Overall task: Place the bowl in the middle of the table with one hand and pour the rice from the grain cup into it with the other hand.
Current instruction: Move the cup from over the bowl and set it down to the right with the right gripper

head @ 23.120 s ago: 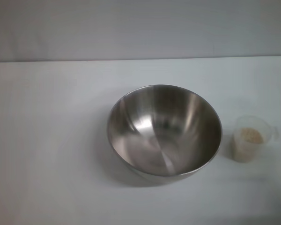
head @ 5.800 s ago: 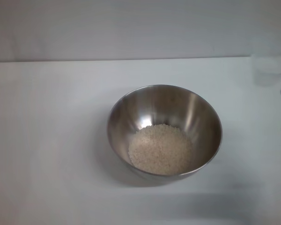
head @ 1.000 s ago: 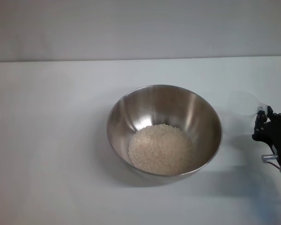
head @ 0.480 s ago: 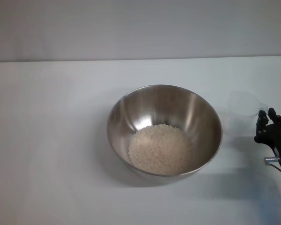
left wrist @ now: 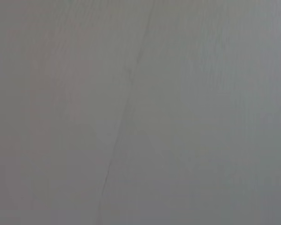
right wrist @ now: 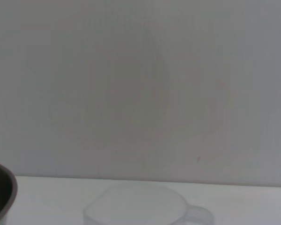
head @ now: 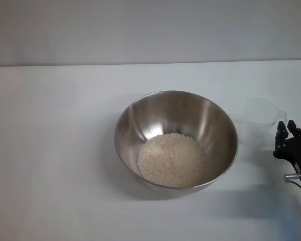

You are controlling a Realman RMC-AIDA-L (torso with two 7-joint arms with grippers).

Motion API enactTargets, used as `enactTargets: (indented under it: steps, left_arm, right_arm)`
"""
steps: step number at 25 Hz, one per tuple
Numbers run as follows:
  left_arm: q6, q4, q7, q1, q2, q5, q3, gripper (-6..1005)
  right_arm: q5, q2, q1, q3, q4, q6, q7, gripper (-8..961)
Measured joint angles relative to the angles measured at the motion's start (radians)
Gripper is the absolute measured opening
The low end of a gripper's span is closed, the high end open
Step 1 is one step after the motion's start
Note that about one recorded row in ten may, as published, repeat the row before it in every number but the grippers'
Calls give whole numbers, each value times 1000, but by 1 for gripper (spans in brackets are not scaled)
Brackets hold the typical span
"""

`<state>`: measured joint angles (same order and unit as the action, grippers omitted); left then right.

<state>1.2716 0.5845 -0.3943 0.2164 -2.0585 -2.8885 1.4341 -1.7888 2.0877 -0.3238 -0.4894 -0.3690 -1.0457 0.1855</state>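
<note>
In the head view, you have the bowl (head: 176,139) sitting about mid-worktop (head: 55,150), with the rice (head: 171,159) heaped in its bottom. The grain cup (head: 261,120) stands upright and looks empty, just to the right of the bowl and apart from its rim. Your right gripper (head: 291,143) is just to the right of the cup, nearer the worktop's front edge than the cup. Its dark fingers (head: 281,131) point toward the cup, but you cannot tell from here whether they are spread or pinching its handle. The left arm does not show.

The left wrist view gives you only a plain grey surface with a faint line across it, nothing of the task.

In the right wrist view, the cup's rim and handle (right wrist: 145,208) lie close below the camera, with the bowl's edge (right wrist: 2,187) off to one side; no fingers show.

Judging from this, the pour looks done. The risk now is the cup. It is light, so if a finger catches the handle as you pull away, it could tip or slide into the bowl.
</note>
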Motion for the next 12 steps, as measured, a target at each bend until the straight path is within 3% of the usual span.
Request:
enactTargets:
  steps: [12]
  left_arm:
    - [1, -2, 0, -3, 0, 0, -1, 807]
  right_arm:
    - [0, 0, 47, 52, -20, -96, -1, 171]
